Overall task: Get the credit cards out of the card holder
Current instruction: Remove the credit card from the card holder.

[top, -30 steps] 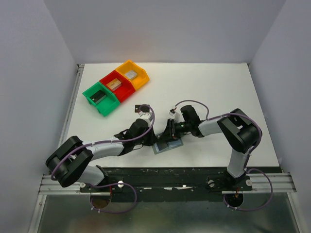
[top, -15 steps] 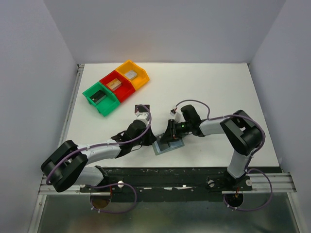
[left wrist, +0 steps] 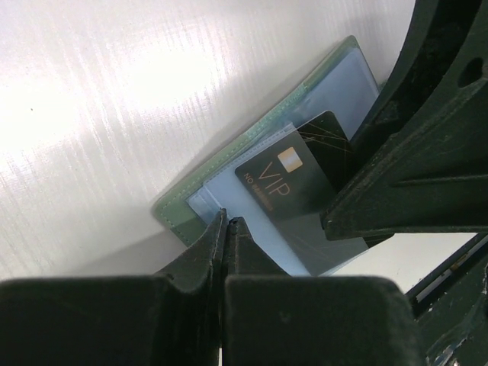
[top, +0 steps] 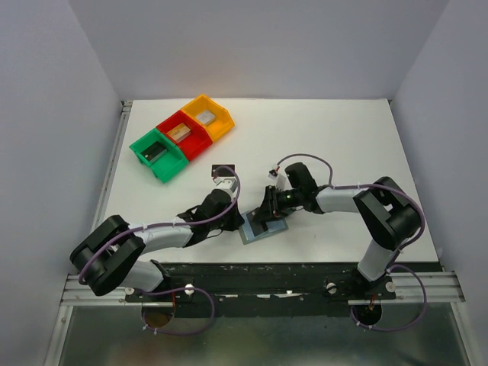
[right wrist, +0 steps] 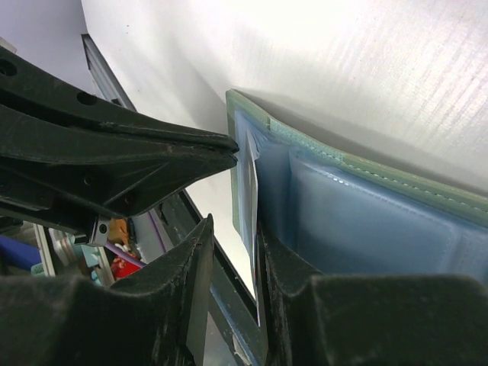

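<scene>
The card holder (top: 264,228) lies open near the table's front edge, grey-green outside (left wrist: 200,202), pale blue inside (right wrist: 366,221). A black credit card (left wrist: 293,179) marked VIP sits half out of its clear pocket. My left gripper (left wrist: 226,221) is shut, its tips pressed against the pocket's edge at the holder's corner; whether they pinch the plastic I cannot tell. My right gripper (right wrist: 232,244) stands open over the same panel, with the thin edge of a card or pocket sheet (right wrist: 252,198) between its fingers, against the right one. Both grippers (top: 242,217) (top: 268,210) meet over the holder.
Green (top: 158,155), red (top: 183,136) and yellow (top: 207,117) bins holding a black, a tan and a grey thing in turn stand at the back left. A small black card (top: 223,168) lies on the table behind the left arm. The table's front rail (top: 259,268) runs just below the holder.
My left gripper has closed fully at the holder's corner. The right gripper has narrowed slightly and its arm has shifted a little; the holder has stayed where it was.
</scene>
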You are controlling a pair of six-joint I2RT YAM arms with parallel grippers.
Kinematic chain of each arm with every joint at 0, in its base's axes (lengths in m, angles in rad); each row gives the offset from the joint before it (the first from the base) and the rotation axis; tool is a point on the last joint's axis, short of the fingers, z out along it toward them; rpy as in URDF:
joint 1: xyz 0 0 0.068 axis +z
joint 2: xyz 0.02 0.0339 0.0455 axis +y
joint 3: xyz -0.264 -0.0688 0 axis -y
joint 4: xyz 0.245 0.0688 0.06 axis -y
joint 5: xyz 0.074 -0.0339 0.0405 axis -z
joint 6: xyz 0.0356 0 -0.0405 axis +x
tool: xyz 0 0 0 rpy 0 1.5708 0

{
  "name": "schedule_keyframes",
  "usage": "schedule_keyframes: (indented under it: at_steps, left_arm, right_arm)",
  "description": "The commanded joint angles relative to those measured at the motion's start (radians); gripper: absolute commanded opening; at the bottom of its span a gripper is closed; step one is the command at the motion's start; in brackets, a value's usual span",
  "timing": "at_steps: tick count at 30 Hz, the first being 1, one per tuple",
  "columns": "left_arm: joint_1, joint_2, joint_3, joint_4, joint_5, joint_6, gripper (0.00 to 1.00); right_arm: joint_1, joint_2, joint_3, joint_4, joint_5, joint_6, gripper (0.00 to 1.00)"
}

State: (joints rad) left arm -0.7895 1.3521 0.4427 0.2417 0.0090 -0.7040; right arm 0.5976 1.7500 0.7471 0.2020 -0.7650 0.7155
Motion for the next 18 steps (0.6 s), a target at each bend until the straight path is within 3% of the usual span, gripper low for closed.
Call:
schedule_keyframes:
  at_steps: [1,18]
  left_arm:
    - [-0.007,0.012,0.017,-0.010,-0.010,-0.003,0.00]
    - [-0.005,0.018,0.014,-0.022,-0.021,-0.011,0.00]
  right_arm:
    - [0.008,-0.038,0.023,-0.049,0.027,-0.030,0.35]
    - [0.007,-0.072,0.021,-0.096,0.058,-0.059,0.34]
